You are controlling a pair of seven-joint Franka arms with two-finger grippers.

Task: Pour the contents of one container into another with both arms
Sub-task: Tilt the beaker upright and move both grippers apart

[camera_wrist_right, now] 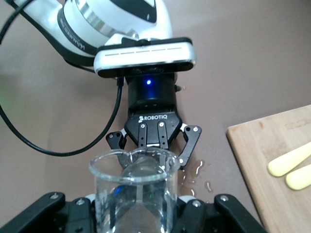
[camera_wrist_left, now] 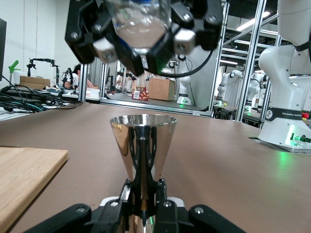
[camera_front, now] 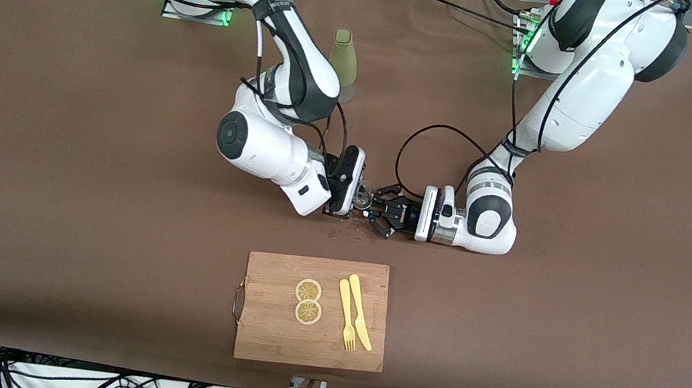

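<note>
At the table's middle, my right gripper (camera_front: 356, 197) is shut on a clear glass beaker (camera_front: 364, 192) holding some water. In the right wrist view the beaker (camera_wrist_right: 133, 194) sits between my right gripper's (camera_wrist_right: 133, 209) fingers, its rim over my left gripper (camera_wrist_right: 155, 145). My left gripper (camera_front: 378, 215) is shut on the waist of a shiny steel jigger (camera_wrist_left: 142, 143), held upright just above the table. In the left wrist view my left gripper (camera_wrist_left: 144, 190) clamps the jigger, and the beaker (camera_wrist_left: 141, 24) hangs tilted directly above its open mouth.
Water drops (camera_front: 340, 232) lie on the brown cloth under the grippers. A wooden cutting board (camera_front: 272, 332) nearer the front camera carries two lemon slices (camera_front: 307, 300) and a yellow fork and knife (camera_front: 354, 320). A green bottle (camera_front: 343, 61) stands near the right arm's base.
</note>
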